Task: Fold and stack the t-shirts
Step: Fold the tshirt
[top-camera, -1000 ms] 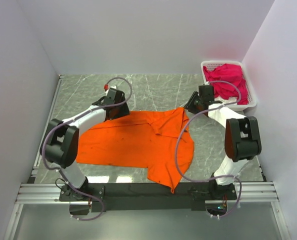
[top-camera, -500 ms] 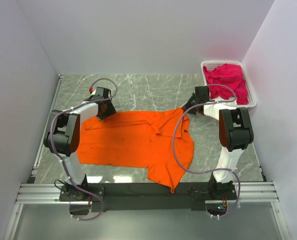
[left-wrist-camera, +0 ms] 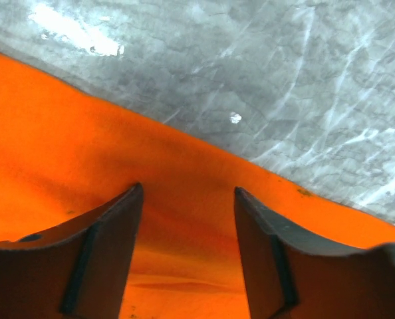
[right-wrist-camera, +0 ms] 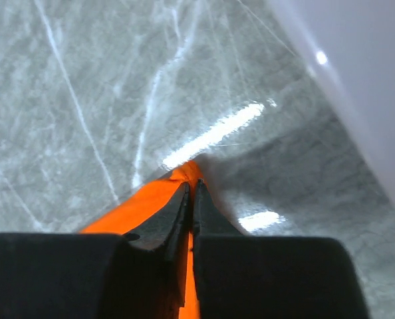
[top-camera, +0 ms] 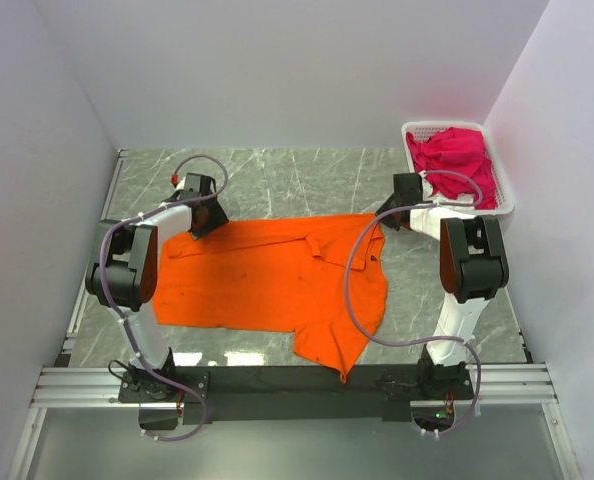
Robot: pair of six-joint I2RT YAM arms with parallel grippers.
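A bright orange t-shirt (top-camera: 277, 275) lies spread on the marble table, one part hanging toward the near edge. My left gripper (top-camera: 205, 220) is open over its far left corner, with orange cloth (left-wrist-camera: 184, 219) showing between the fingers (left-wrist-camera: 111, 239). My right gripper (top-camera: 385, 214) is shut on the shirt's far right corner, a thin fold of orange cloth (right-wrist-camera: 184, 174) pinched at the tips. Magenta-pink shirts (top-camera: 455, 160) lie bunched in the white basket (top-camera: 507, 205).
The white slotted basket stands at the far right against the wall. White walls close in the left, back and right sides. Bare marble (top-camera: 297, 180) lies beyond the shirt. A metal rail (top-camera: 277, 385) runs along the near edge.
The left gripper has moved slightly outward, and the shirt's far edge looks much as before. The left gripper now stands open over the cloth.
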